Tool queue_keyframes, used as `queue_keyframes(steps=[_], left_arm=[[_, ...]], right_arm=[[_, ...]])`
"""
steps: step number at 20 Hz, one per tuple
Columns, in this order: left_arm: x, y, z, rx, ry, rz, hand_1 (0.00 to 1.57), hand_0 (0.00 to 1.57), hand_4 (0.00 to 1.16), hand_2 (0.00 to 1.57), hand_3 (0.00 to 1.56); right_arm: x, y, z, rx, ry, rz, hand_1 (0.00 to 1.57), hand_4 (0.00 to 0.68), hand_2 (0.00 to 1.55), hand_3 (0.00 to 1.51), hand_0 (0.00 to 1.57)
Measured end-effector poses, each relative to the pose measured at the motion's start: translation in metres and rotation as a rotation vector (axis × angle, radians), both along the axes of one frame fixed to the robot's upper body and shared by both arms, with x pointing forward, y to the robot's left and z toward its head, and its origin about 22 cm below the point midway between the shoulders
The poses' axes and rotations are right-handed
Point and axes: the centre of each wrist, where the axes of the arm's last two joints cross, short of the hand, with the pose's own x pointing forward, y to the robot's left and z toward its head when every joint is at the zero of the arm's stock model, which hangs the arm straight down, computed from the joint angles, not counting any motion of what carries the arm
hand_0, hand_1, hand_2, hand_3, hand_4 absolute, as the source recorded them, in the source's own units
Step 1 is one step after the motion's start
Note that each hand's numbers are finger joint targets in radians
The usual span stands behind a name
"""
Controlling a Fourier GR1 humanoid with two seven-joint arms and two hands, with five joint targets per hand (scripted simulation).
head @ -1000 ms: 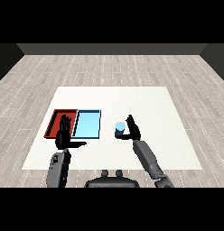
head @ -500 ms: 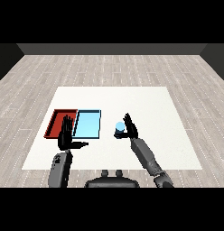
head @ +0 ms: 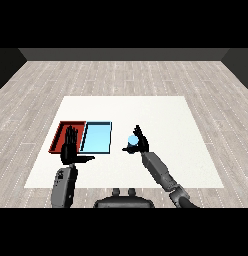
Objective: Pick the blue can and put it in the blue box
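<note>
Head view looks down over a white counter point(head: 146, 112) set on a floor of pale grey wood planks point(head: 121, 75), with a dark wall running along the far edge of the room. Two trays lie side by side, touching, on the counter's left part: a red tray point(head: 60, 135) to the outside and a light blue tray point(head: 97, 138) next to it, toward the middle.

To the right of the light blue tray, apart from it, stands the blue can point(head: 132, 142), upright, its pale round top showing. The right hand point(head: 141, 142) is at the can's right side, its forearm rising from the lower right corner. Its fingers are partly spread and point up and away, close against the can, but they are not curled round it; whether they touch it is hard to tell.

The left hand point(head: 70, 149) is held upright over the near edge of the red tray, fingers straight and together pointing away, thumb stuck out to the right toward the blue tray. It holds nothing.
</note>
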Motion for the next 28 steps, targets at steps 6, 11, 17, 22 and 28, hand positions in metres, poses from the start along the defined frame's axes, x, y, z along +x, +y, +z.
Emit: queue_keyframes(steps=[6, 11, 17, 22, 28], left_arm=[[-0.002, -0.003, -0.011, -0.009, 0.006, -0.001, 0.00, 0.00, 0.00, 0.00, 0.00], [-0.007, -0.002, -0.001, -0.002, -0.004, 0.003, 0.00, 0.00, 0.00, 0.00, 0.00], [-0.005, -0.002, 0.006, -0.005, -0.007, -0.006, 0.00, 0.00, 0.00, 0.00, 0.00], [-0.011, -0.004, -0.004, -0.005, 0.001, -0.016, 0.00, 0.00, 0.00, 0.00, 0.00], [-0.007, -0.020, -0.007, 0.031, 0.030, -0.039, 0.00, 0.00, 0.00, 0.00, 0.00]], right_arm=[[0.005, 0.005, -0.005, -0.002, 0.006, -0.011, 0.00, 0.000, 0.38, 0.00, 0.00], [0.002, 0.008, -0.006, -0.080, 0.025, -0.051, 1.56, 0.659, 1.48, 1.44, 1.56], [0.009, 0.003, -0.005, -0.166, 0.057, -0.071, 1.55, 0.680, 1.49, 1.44, 1.55], [0.009, 0.012, 0.006, -0.177, 0.021, -0.078, 1.51, 0.655, 1.46, 1.41, 1.51], [0.017, 0.012, 0.029, -0.188, -0.060, -0.072, 1.47, 0.643, 1.45, 1.41, 1.47]])
